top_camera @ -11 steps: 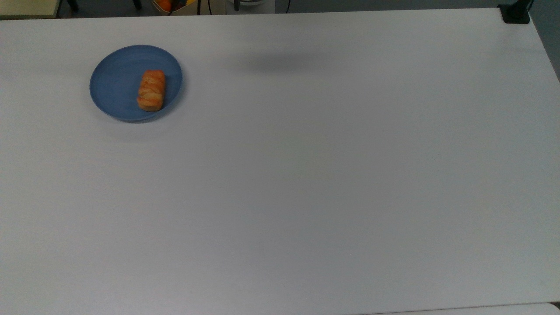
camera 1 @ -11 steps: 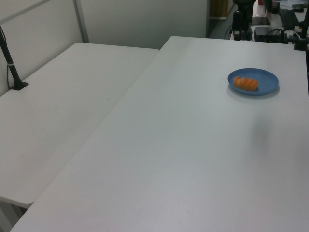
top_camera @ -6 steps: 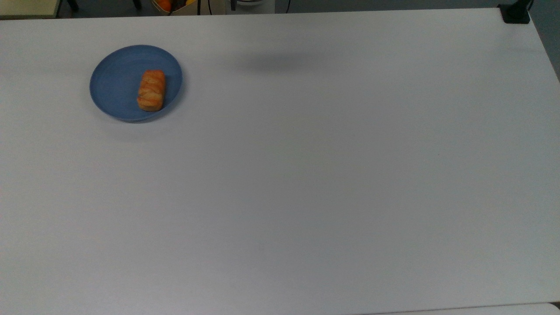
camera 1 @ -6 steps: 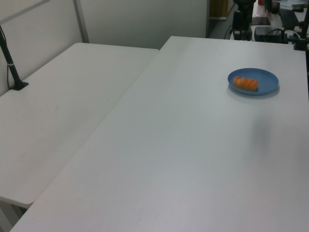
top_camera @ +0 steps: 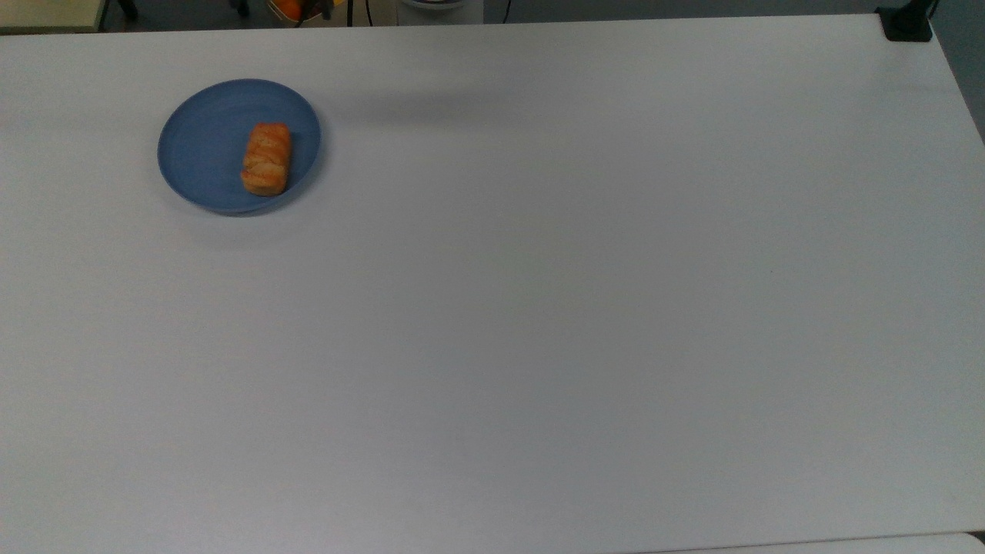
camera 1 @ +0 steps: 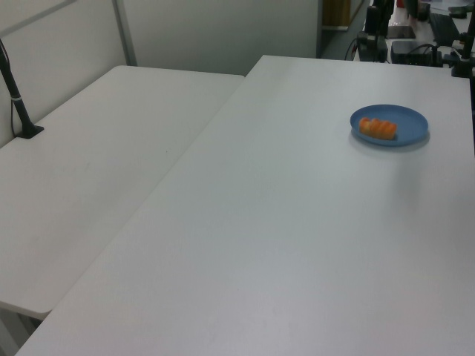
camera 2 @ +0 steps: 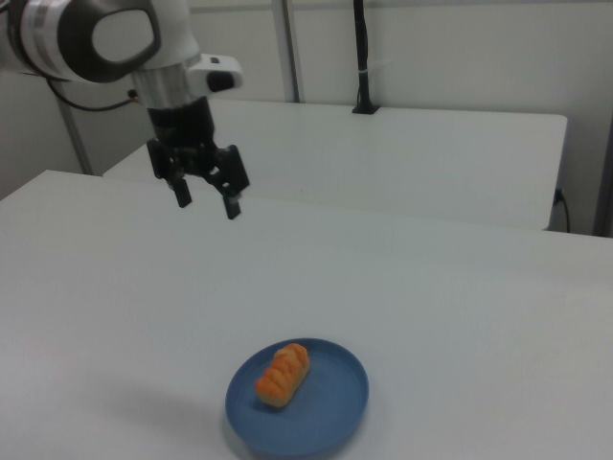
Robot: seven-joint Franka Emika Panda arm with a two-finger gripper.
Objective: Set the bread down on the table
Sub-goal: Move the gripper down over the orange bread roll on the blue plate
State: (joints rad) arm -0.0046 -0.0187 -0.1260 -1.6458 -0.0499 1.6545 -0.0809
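Note:
The bread (top_camera: 266,158) is a small golden-orange roll lying on a round blue plate (top_camera: 198,146) at the top view's upper left. In the left view the bread (camera 1: 378,128) lies on the plate (camera 1: 408,120) at the far right. In the right view the bread (camera 2: 283,374) rests on the plate (camera 2: 330,407) near the bottom. My gripper (camera 2: 205,202) hangs open and empty in the right view, well above the white table (top_camera: 539,308) and up and left of the bread.
A second white table (camera 1: 89,170) adjoins at the left view's left, carrying a black clamped pole (camera 1: 16,96). A black mount (top_camera: 906,25) sits on the top view's upper right corner. Bare tabletop (camera 2: 460,287) surrounds the plate.
The arm's shadow on the table has drifted left in the top view, toward the plate. Bread and plate have not moved.

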